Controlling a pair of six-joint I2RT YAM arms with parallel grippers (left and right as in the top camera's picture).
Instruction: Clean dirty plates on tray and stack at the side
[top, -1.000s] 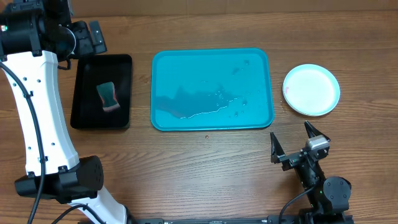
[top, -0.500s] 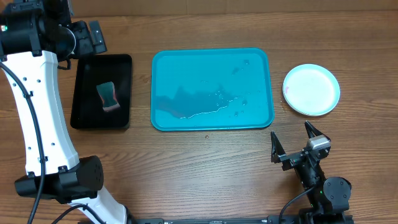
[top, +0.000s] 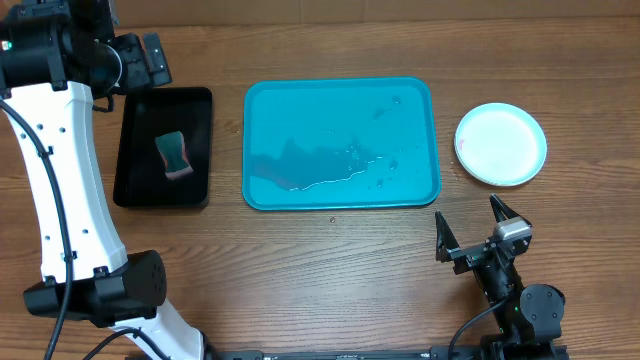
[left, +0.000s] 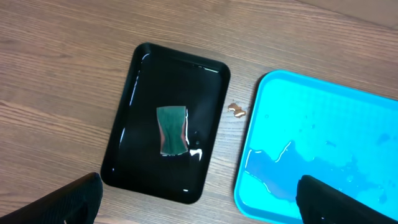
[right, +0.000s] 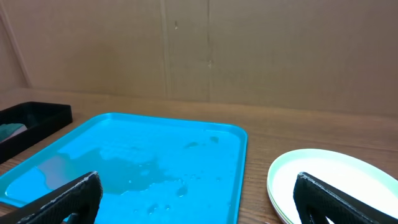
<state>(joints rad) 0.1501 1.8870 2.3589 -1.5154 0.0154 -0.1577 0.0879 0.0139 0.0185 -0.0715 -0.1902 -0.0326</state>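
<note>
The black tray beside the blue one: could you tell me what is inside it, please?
One green sponge with a reddish edge lies inside the black tray, whose floor glistens. Whatever is under the sponge is hidden.

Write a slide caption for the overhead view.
Wet, bare turquoise tray; plates stacked at its right, sponge in the black tray at its left.

A green sponge (left: 171, 129) is laid in a wet black tray (left: 134, 93) on the wooden table (top: 330, 260), with a small brown scrap (left: 236, 111) seen just beside that tray.
</note>
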